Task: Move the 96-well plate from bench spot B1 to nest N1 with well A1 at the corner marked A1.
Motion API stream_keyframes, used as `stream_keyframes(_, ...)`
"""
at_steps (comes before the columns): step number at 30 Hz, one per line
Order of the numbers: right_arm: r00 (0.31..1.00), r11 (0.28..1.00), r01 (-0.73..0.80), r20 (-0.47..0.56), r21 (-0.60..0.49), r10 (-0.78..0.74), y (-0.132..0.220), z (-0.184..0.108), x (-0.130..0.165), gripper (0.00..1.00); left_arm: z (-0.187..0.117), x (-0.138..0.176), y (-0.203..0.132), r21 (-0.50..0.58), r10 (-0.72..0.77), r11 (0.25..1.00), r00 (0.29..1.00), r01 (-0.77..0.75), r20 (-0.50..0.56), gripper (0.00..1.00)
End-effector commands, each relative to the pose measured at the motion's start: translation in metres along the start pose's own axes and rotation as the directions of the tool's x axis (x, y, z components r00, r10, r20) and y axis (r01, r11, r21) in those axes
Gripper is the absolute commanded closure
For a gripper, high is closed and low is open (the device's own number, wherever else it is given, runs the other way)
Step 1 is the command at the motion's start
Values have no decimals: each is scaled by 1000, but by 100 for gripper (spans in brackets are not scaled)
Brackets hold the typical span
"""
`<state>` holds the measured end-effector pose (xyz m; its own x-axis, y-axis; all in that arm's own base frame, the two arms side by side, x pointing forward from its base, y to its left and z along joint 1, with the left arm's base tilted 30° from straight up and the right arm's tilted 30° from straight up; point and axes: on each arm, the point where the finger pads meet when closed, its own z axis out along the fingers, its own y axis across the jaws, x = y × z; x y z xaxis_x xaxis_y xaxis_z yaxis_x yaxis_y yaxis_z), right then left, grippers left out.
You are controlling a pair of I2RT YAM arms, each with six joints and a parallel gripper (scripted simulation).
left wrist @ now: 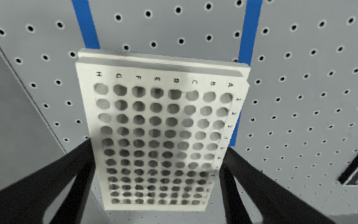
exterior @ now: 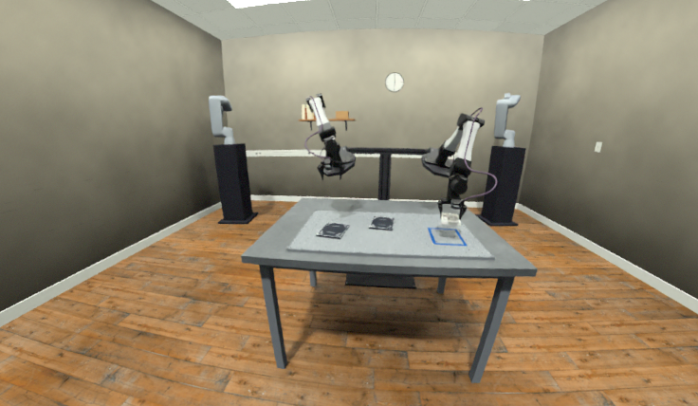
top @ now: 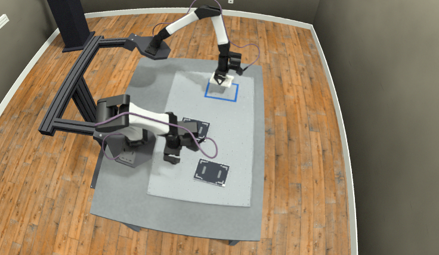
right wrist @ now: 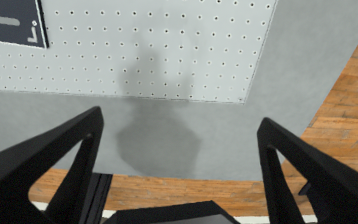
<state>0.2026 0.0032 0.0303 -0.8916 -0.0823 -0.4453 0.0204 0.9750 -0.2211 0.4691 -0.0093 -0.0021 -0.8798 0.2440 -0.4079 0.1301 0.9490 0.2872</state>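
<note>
1 white 96-well plate [top: 226, 81] [exterior: 450, 218] [left wrist: 152, 140] between left pincer's [top: 219, 81] [exterior: 451, 209] [left wrist: 157, 155] fingers, clamped, above board [top: 234, 133] [exterior: 361, 244] [left wrist: 300, 100].
</note>
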Motion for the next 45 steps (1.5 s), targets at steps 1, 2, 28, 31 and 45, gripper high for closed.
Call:
stream_keyframes(1, 1000, 1000, 4, 7, -8, -4, 1, 0, -2, 0, 4, 10, -14, 2, -16, 1000, 999, 16, -30, 100)
stream_keyframes(2, 1000, 1000, 4, 7, -8, -4, 1, 0, -2, 0, 6, 10, -17, 1, -51, 999, 998, 51, -26, 100)
stream_keyframes(28, 1000, 1000, 4, 7, -8, -4, 1, 0, -2, 0, 1, 18, -90, -1, -61, 998, 998, 61, -12, 100)
stream_keyframes(31, 1000, 1000, 4, 7, -8, -4, 1, 0, -2, 0, 0, 18, -100, -1, -61, 998, 998, 61, -9, 100)
stream_keyframes(45, 1000, 1000, 4, 7, -8, -4, 1, 0, -2, 0, -4, 22, -139, -2, -58, 998, 998, 58, -10, 100)
